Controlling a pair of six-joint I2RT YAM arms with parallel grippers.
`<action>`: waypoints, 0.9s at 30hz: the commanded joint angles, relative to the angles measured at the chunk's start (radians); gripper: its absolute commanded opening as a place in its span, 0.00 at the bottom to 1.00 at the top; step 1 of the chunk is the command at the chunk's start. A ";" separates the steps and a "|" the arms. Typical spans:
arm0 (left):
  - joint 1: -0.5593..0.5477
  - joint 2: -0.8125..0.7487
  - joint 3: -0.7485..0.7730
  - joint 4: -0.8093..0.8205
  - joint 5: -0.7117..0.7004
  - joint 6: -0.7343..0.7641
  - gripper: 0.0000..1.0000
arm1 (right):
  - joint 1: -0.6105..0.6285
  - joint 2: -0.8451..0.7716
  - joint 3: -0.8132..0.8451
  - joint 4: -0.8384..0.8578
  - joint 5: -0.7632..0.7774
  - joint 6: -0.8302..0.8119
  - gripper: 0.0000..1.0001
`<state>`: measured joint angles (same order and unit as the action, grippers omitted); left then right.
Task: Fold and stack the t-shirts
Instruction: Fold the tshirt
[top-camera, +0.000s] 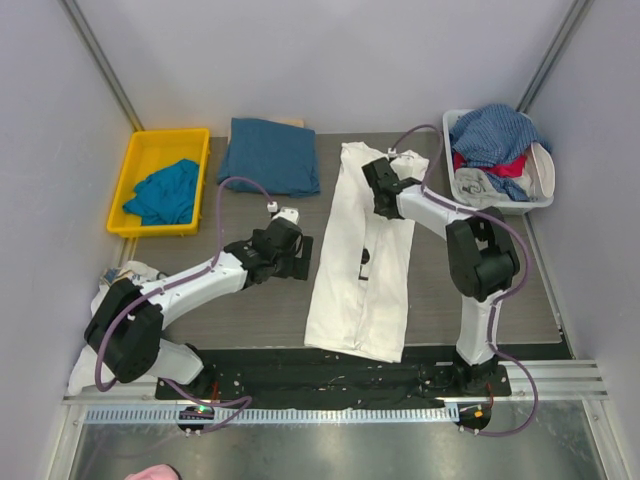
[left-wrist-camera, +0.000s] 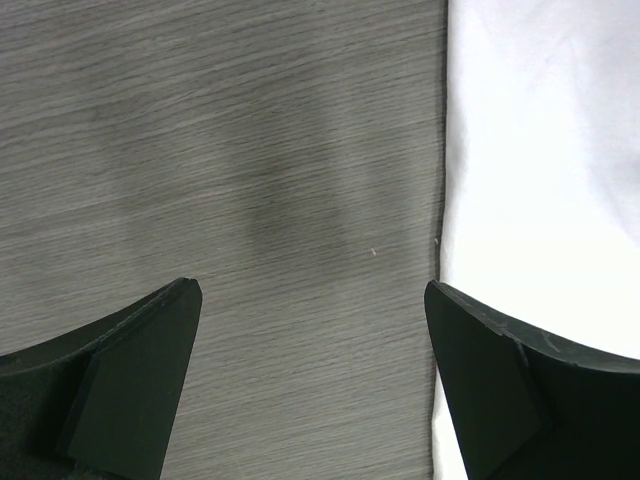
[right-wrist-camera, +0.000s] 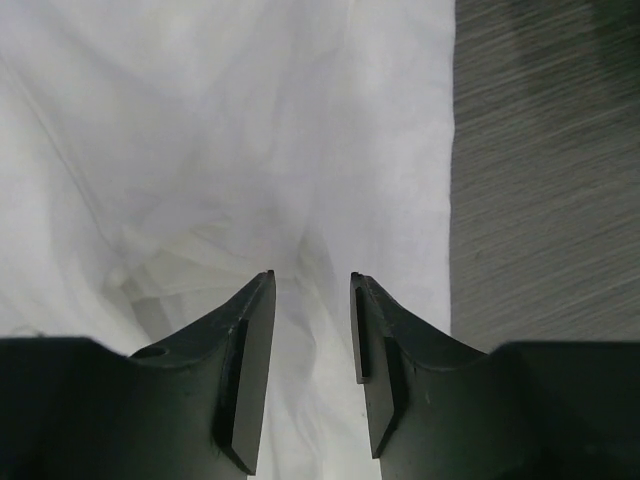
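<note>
The white t-shirt (top-camera: 362, 268) lies folded into a long narrow strip down the middle of the table, with a small black mark showing near its centre. The plain dark blue t-shirt (top-camera: 268, 155) lies folded flat at the back left. My left gripper (top-camera: 298, 256) is open and low over bare table just left of the white shirt's edge (left-wrist-camera: 540, 150); its right fingertip (left-wrist-camera: 480, 340) overlaps that edge. My right gripper (top-camera: 379, 198) hovers over the upper part of the white shirt (right-wrist-camera: 250, 140), its jaws a little apart with a soft ridge of cloth between them (right-wrist-camera: 312, 285).
A yellow tray (top-camera: 140, 150) holding a teal cloth stands at the back left. A white basket (top-camera: 462, 185) heaped with blue, red and grey clothes stands at the back right. A pale bundle (top-camera: 130, 272) lies at the left edge.
</note>
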<state>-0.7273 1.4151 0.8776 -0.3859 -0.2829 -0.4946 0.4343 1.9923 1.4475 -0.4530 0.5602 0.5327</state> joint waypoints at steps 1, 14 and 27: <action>-0.006 -0.022 0.017 0.022 0.010 -0.007 1.00 | -0.011 -0.188 -0.061 -0.044 0.009 0.061 0.44; -0.066 -0.028 -0.127 0.160 0.134 -0.091 1.00 | 0.020 -0.783 -0.640 -0.083 -0.191 0.173 0.58; -0.092 -0.076 -0.121 0.144 0.120 -0.110 1.00 | 0.008 -0.257 -0.106 0.082 -0.105 -0.028 0.80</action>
<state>-0.8143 1.3945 0.7433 -0.2707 -0.1539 -0.5934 0.4496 1.6024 1.1515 -0.4759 0.4099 0.5831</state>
